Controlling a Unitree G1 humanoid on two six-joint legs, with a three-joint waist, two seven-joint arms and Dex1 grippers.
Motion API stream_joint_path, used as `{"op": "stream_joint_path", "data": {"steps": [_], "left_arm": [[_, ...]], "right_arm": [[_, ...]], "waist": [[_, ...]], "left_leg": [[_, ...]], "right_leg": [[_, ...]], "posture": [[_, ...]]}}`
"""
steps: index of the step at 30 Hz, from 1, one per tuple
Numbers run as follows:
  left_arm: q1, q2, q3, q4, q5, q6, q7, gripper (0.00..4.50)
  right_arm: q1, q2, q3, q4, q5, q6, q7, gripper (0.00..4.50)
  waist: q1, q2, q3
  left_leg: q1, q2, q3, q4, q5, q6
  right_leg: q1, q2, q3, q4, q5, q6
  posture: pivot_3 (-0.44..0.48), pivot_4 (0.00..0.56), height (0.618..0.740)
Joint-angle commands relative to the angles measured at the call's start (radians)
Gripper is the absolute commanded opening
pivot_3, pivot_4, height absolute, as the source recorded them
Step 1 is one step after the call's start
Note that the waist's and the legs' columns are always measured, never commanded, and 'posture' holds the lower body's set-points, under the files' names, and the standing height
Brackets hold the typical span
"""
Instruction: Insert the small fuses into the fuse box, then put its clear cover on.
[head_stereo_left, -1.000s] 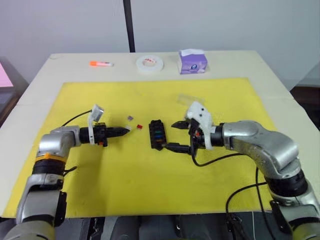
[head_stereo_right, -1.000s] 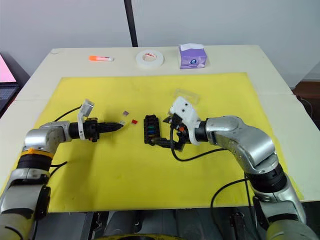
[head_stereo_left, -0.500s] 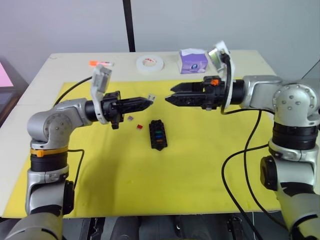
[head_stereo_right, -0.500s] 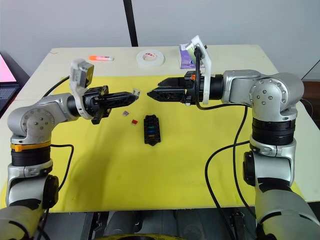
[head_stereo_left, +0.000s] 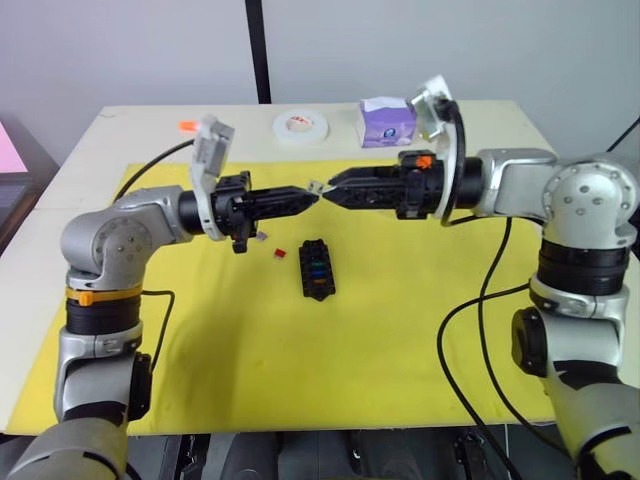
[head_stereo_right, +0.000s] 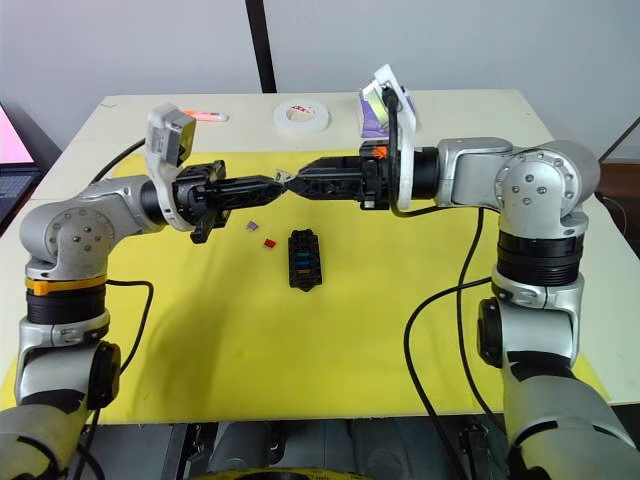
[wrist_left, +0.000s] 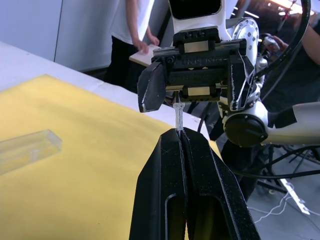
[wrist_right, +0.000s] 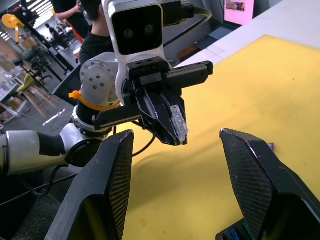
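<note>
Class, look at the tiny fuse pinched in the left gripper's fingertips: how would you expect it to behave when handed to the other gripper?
The fuse looks rigid plastic, probably very light. The left gripper pinches only its edge, so it may twist or slip. The right gripper stands open around it; being tiny, it could easily drop.

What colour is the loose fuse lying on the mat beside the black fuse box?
Red; the fuse shows best in the left eye view.

Black fuse box with blue, green and orange fuses inside, on yellow mat. Red fuse at its 10 o'clock. Clear grey fuse between black fingers. White tape roll, purple tissue box, orange marker.
</note>
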Motion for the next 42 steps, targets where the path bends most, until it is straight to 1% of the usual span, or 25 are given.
{"op": "stream_joint_path", "data": {"steps": [1,8,11,17,29,30,31,32,33,35,42], "left_arm": [[-0.022,0.008,-0.009,-0.011,-0.013,-0.027,-0.011,0.0],[-0.017,0.013,-0.021,-0.007,-0.015,-0.04,-0.01,0.0],[-0.017,0.012,-0.023,-0.004,-0.014,-0.044,-0.008,0.0],[-0.019,0.013,-0.024,0.001,-0.014,-0.051,-0.004,0.0],[-0.015,0.017,-0.022,-0.003,-0.019,-0.051,0.0,0.0],[-0.013,0.019,-0.022,-0.005,-0.019,-0.05,-0.001,0.0],[-0.01,0.022,-0.022,-0.007,-0.021,-0.048,-0.003,0.0],[-0.008,0.024,-0.022,-0.008,-0.022,-0.047,-0.004,0.0],[-0.007,0.025,-0.022,-0.009,-0.022,-0.045,-0.004,0.0],[-0.011,0.024,-0.02,-0.006,-0.024,-0.047,-0.001,0.0],[-0.023,0.022,-0.019,-0.003,-0.026,-0.048,0.003,0.0]], "right_arm": [[-0.014,0.005,-0.032,-0.033,0.031,-0.009,-0.012,2.87],[-0.011,0.013,-0.036,-0.029,0.051,-0.009,-0.032,2.87],[-0.01,0.015,-0.031,-0.029,0.055,-0.013,-0.039,2.32],[-0.009,0.016,-0.021,-0.034,0.054,-0.016,-0.041,0.24],[-0.007,0.018,-0.025,-0.018,0.041,-0.044,-0.054,0.24],[-0.007,0.02,-0.031,-0.013,0.041,-0.048,-0.059,0.41],[-0.009,0.02,-0.038,-0.004,0.043,-0.047,-0.062,0.41],[-0.011,0.02,-0.043,0.004,0.046,-0.045,-0.065,0.8],[-0.011,0.018,-0.045,0.006,0.049,-0.043,-0.065,1.03],[-0.005,0.012,-0.037,0.001,0.049,-0.042,-0.058,1.65],[0.017,0.007,-0.004,-0.023,0.031,-0.056,-0.049,1.65]], "waist": [[0.0,0.0,0.0],[0.0,0.0,0.0],[0.0,0.0,0.0],[0.0,0.0,0.0],[0.0,0.0,0.0],[0.0,0.0,0.0],[0.0,0.0,0.0],[0.0,0.0,0.0],[0.0,0.0,0.0],[0.0,0.0,0.0],[-0.001,0.0,0.0]], "left_leg": [[0.0,0.0,0.0,0.0,0.0,0.0],[0.0,0.0,0.0,0.0,0.0,0.0],[0.0,0.0,0.0,0.0,0.0,0.0],[0.0,0.0,0.0,0.0,0.0,0.0],[-0.001,0.0,0.0,0.0,0.0,0.0],[-0.001,0.0,0.0,0.0,0.0,0.0],[-0.001,0.0,0.0,0.0,0.0,0.0],[-0.001,0.0,0.0,0.0,0.0,0.0],[-0.001,0.0,0.0,0.0,0.0,0.0],[-0.001,0.0,0.0,0.0,0.0,0.0],[-0.001,0.0,0.0,0.0,0.0,0.0]], "right_leg": [[0.0,0.0,0.0,0.0,0.0,0.0],[0.0,0.0,0.0,0.0,0.0,0.0],[0.0,0.0,0.0,0.0,0.0,0.0],[0.0,0.0,0.0,0.0,0.0,0.0],[0.0,0.0,0.0,0.0,0.0,0.0],[0.0,0.0,0.0,0.0,0.0,0.0],[0.0,0.0,0.0,0.0,0.0,0.0],[0.0,0.0,0.0,0.0,0.0,0.0],[0.0,0.0,0.0,0.0,0.0,0.0],[0.0,0.0,0.0,0.0,0.0,0.0],[-0.001,0.0,0.0,0.0,0.0,0.0]], "posture": [[0.0,0.15,0.74],[0.0,0.15,0.74],[0.0,0.15,0.74],[0.0,0.15,0.74],[0.0,0.15,0.74],[0.0,0.15,0.74],[0.0,0.15,0.74],[0.0,0.15,0.74],[0.0,0.15,0.74],[0.0,0.15,0.74],[0.0,0.15,0.74]]}}
